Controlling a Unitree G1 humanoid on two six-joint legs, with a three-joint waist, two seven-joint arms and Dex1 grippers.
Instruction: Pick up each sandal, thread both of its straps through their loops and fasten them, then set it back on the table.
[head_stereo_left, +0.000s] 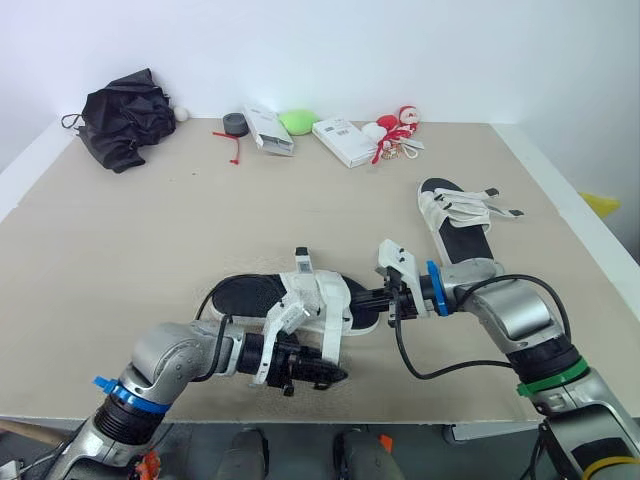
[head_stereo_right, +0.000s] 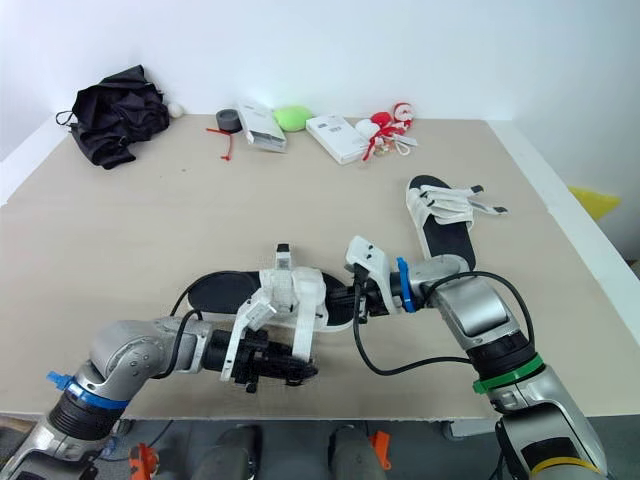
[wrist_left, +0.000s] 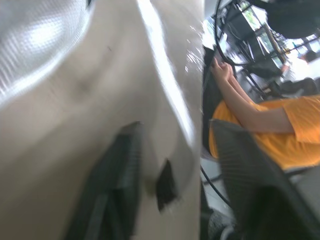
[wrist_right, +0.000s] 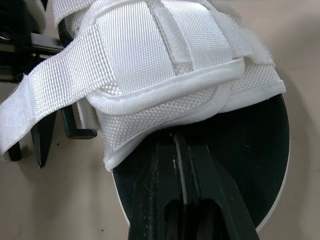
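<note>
White webbing hangs loose from the near sandal, which lies on the table between your claws, so you look mid-threading. Your right claw is closed tight on nothing visible, tips against the sole under the toe strap; your left claw sits beside the loose strap, partly open, and I cannot tell whether it is moving. Next, catch that strap end and feed its loop.

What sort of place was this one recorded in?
Probably an indoor lab or robot data-collection room: a beige table against a bare white wall, small boxes lined along its far edge, and a person in an orange shirt close by.
</note>
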